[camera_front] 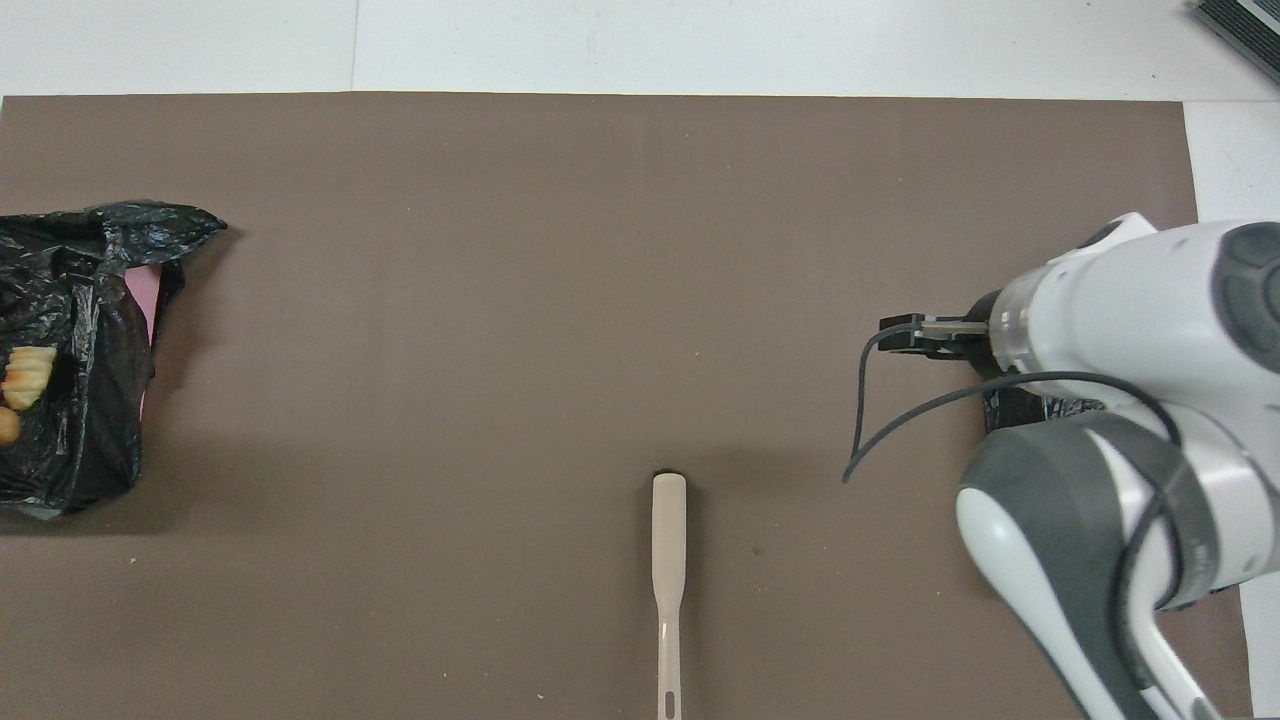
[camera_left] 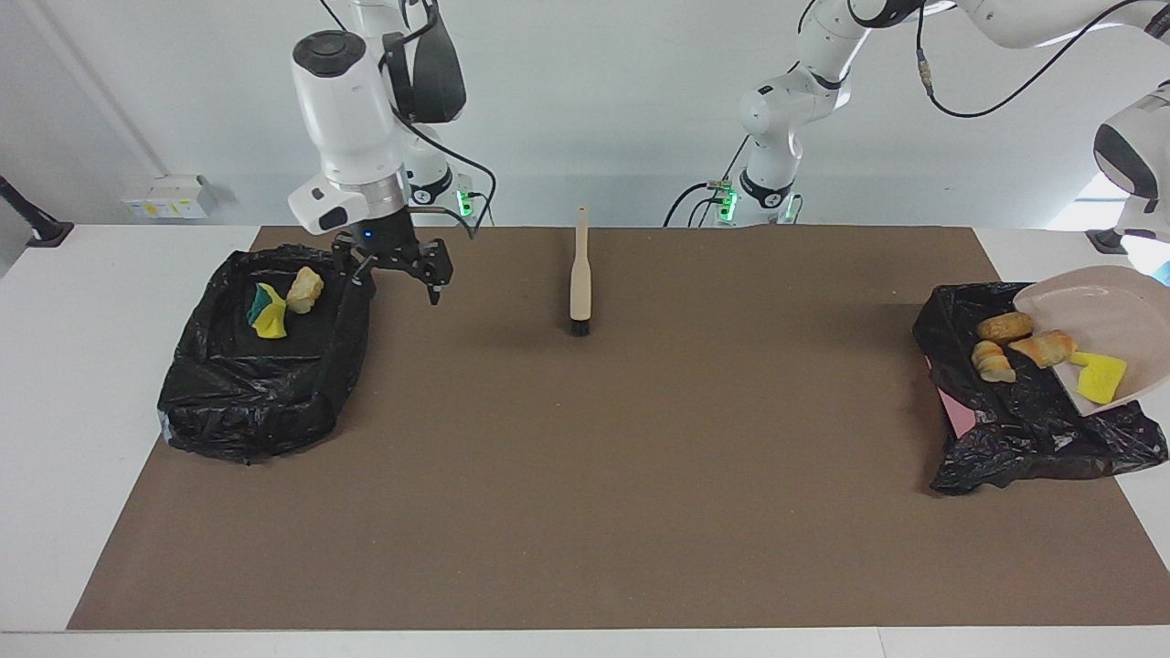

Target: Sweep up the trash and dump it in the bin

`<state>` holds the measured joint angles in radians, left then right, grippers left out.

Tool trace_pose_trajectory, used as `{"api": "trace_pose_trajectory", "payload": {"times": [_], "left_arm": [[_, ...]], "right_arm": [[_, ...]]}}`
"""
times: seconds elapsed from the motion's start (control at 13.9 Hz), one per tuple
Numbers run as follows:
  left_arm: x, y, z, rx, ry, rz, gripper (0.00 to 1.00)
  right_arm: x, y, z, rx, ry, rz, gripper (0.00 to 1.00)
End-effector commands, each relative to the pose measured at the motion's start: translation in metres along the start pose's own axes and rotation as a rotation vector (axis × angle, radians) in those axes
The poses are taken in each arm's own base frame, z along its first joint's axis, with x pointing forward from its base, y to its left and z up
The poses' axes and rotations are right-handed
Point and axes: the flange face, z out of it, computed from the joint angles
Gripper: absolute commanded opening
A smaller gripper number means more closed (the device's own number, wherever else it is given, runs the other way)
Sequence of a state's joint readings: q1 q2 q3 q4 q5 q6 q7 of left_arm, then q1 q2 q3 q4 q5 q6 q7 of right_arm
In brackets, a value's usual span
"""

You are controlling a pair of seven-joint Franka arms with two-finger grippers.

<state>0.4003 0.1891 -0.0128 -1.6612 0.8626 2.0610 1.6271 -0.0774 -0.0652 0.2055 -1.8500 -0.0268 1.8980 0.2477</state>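
Observation:
The beige dustpan (camera_left: pixel 1111 315) hangs tilted over the black-bagged bin (camera_left: pixel 1033 420) at the left arm's end. The trash is sliding off its lip. Three bread lumps (camera_left: pixel 1004 326) lie on the bag, and a yellow sponge bit (camera_left: pixel 1101 376) is still on the pan's edge. Two of the lumps (camera_front: pixel 28 370) show in the overhead view. My left gripper is past the picture's edge and holds the pan's handle. My right gripper (camera_left: pixel 395 283) hangs open with nothing in it, over the rim of the other black bin (camera_left: pixel 260 393).
The beige brush (camera_left: pixel 579 274) with black bristles lies flat on the brown mat (camera_left: pixel 585 475), midway between the bins and near the robots; it also shows as the brush (camera_front: pixel 668 540) from above. The bin at the right arm's end holds a yellow-green sponge (camera_left: pixel 267 313) and a bread lump (camera_left: pixel 304 290).

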Motion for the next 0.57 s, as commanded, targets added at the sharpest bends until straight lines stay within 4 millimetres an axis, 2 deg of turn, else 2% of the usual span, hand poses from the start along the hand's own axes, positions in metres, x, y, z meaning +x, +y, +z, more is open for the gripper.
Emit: {"api": "trace_pose_trajectory", "payload": {"times": [0.0,0.29,0.43,0.5], "left_arm": [[0.004,0.013,-0.024,0.034,-0.063,-0.030,0.00],[-0.016,0.015,-0.052,0.070,-0.136,-0.032,0.00],[-0.008,0.013,-0.075,0.056,-0.143,-0.025,0.00],[-0.001,0.011,-0.085,0.051,-0.156,-0.011,0.00]], "right_arm": [[0.007,0.036,-0.044,-0.022,-0.015,-0.046,1.00],[0.006,0.072,-0.104,-0.012,-0.023,-0.068,1.00],[0.005,0.102,-0.129,-0.002,-0.039,-0.049,1.00],[0.006,0.108,-0.132,-0.002,-0.040,-0.060,1.00]]}}
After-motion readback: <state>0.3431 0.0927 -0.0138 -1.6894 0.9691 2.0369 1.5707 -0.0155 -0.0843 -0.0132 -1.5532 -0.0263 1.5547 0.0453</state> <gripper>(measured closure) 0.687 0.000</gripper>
